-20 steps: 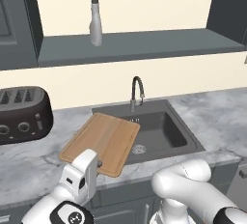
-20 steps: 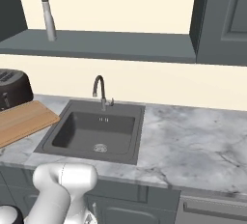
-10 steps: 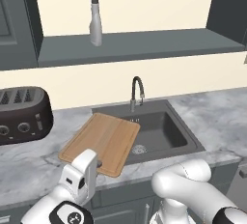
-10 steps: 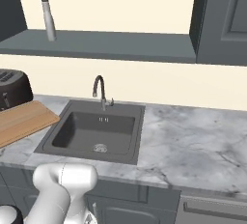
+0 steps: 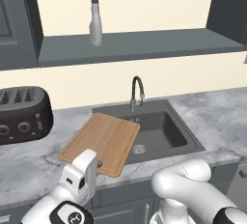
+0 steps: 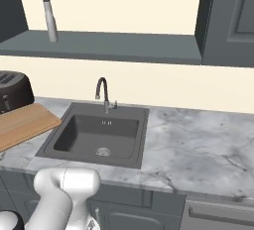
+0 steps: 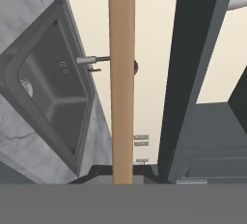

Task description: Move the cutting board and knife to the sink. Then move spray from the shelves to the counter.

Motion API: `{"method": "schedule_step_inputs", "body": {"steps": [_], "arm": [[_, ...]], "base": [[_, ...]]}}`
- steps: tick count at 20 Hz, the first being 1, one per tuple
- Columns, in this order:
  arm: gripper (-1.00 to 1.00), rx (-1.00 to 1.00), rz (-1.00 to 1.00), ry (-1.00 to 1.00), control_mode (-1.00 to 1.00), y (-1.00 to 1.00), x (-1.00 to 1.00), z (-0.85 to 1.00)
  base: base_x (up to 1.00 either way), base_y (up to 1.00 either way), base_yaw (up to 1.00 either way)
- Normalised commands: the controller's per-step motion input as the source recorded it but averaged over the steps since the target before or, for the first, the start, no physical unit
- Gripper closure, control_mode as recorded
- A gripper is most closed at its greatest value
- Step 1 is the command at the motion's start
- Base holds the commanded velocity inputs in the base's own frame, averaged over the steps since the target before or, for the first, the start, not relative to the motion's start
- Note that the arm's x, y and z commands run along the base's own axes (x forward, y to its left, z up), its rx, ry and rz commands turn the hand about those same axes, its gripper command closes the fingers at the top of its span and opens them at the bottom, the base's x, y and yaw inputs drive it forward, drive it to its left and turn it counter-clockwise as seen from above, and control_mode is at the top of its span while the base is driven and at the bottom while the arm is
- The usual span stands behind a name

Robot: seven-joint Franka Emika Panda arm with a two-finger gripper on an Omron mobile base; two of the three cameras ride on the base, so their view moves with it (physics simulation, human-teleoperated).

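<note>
Arm bent low at the worktop's front edge, hand at the board's near corner. Gripper point(image 5: 99, 164) clamped on the cutting board point(image 5: 102, 141), edge-on between the fingers in the hand view, tilted over the sink's point(image 5: 159, 130) left rim. One toaster point(image 5: 21, 114) far left, one spray point(image 5: 95, 16) on the shelf point(image 5: 144, 44), one faucet point(image 5: 137, 91).

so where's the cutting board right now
Left base view: the cutting board lies tilted over the sink's left rim, right of the toaster.
</note>
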Motion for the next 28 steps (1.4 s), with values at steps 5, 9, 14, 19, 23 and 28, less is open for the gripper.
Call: {"method": "schedule_step_inputs", "body": {"steps": [5, 9, 14, 19, 23, 28], "arm": [[1.0, 0.0, 0.0, 0.0, 1.0, 0.0, 0.0, 0.0], [1.0, 0.0, -0.07, 0.03, -1.0, 0.0, 0.19, -0.06], [1.0, 0.0, -0.12, 0.05, -1.0, -0.01, 0.38, -0.06], [1.0, 0.0, -0.14, 0.03, -1.0, -0.06, 0.46, -0.07], [1.0, 0.0, -0.18, 0.04, -1.0, -0.14, 0.52, -0.08], [1.0, 0.0, -0.19, 0.03, -1.0, -0.15, 0.56, -0.11]], "base": [[0.0, 0.0, 0.0], [0.02, 0.0, 0.0], [0.0, 0.0, 0.0], [0.0, 0.0, 0.0], [0.0, 0.0, 0.0], [0.0, 0.0, 0.0]]}}
